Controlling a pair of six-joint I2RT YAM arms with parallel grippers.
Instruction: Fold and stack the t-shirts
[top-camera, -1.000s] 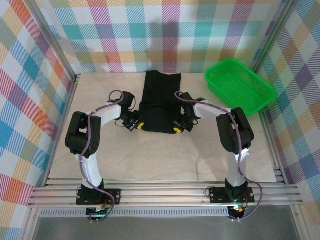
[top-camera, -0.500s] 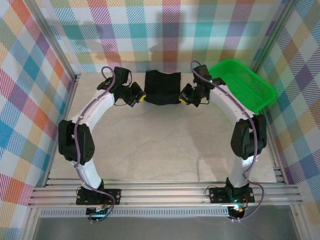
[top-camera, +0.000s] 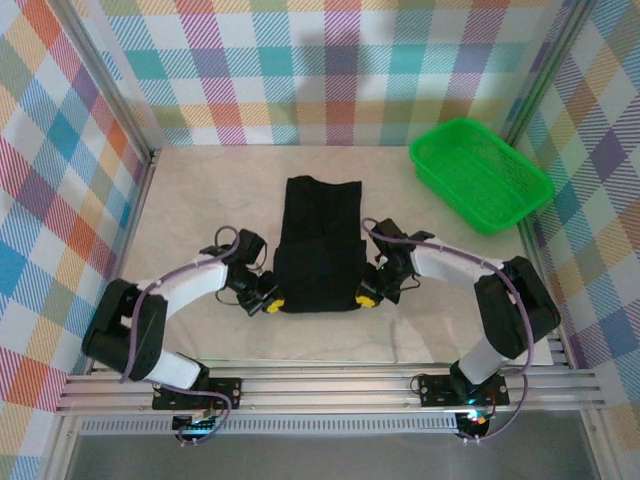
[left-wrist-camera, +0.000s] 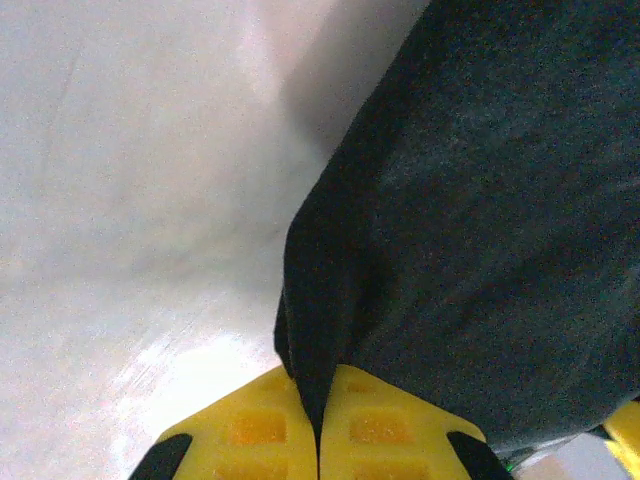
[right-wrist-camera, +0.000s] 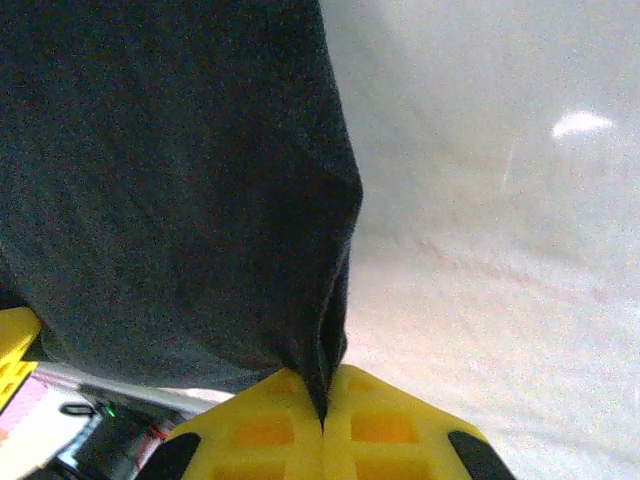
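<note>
A black t-shirt (top-camera: 318, 245) lies folded into a long strip down the middle of the table. My left gripper (top-camera: 271, 303) is shut on its near left corner, the cloth (left-wrist-camera: 470, 200) pinched between the yellow fingers (left-wrist-camera: 250, 430). At the near right corner my right gripper (top-camera: 365, 298) is shut on the shirt too, with black cloth (right-wrist-camera: 170, 180) wedged between its yellow fingers (right-wrist-camera: 390, 430). Both corners sit low, close to the tabletop.
A green mesh basket (top-camera: 478, 172) stands at the back right, apart from the shirt. Pale tabletop (top-camera: 200, 190) lies bare left of the shirt and along the near edge. Checked walls close in the back and sides.
Both grippers have come back from the far end of the table to the near side, drawing the shirt's edge with them. The shirt now lies long again instead of bunched short at the back.
</note>
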